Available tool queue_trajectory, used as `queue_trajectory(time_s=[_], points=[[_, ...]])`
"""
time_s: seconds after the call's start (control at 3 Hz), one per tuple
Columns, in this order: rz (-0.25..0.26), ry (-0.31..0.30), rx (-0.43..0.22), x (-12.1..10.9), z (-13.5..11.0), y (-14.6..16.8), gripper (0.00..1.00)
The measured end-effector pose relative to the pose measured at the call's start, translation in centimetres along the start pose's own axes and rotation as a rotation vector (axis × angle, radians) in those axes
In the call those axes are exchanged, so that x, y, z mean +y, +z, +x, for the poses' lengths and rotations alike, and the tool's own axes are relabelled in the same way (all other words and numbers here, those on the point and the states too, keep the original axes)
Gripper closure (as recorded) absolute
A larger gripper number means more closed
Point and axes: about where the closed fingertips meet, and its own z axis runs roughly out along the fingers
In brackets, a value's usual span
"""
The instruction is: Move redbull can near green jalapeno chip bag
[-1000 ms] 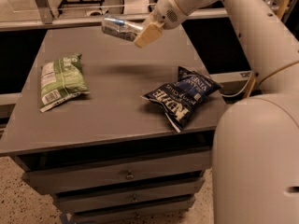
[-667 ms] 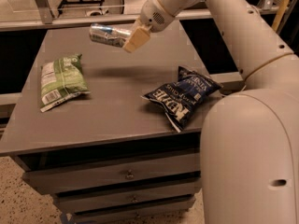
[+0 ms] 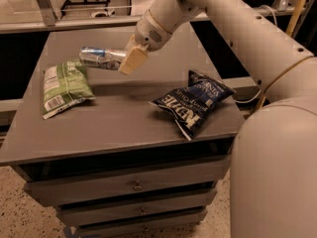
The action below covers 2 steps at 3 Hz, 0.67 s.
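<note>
The redbull can point(image 3: 99, 57) is silver and blue and lies on its side in the air, held above the table. My gripper point(image 3: 126, 59) is shut on the can's right end, with a cream fingertip point(image 3: 132, 61) in front of it. The can's left end hangs just above the right edge of the green jalapeno chip bag point(image 3: 64, 86). That bag lies flat at the table's left side, its white label and barcode toward the front. My white arm point(image 3: 208, 9) reaches in from the upper right.
A dark blue chip bag point(image 3: 193, 102) with white lettering lies at the right of the grey table point(image 3: 119, 123). Drawers point(image 3: 133, 185) are below the table top. My white base point(image 3: 277, 172) fills the lower right.
My gripper has carried the can leftward and lower, from over the table's back middle to just beside the green bag.
</note>
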Motion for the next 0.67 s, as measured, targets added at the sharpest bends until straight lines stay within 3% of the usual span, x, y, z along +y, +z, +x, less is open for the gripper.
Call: queue_trajectory(time_s=[0.67], points=[[-0.020, 0.010, 0.000, 0.14, 0.45, 0.70, 1.00]])
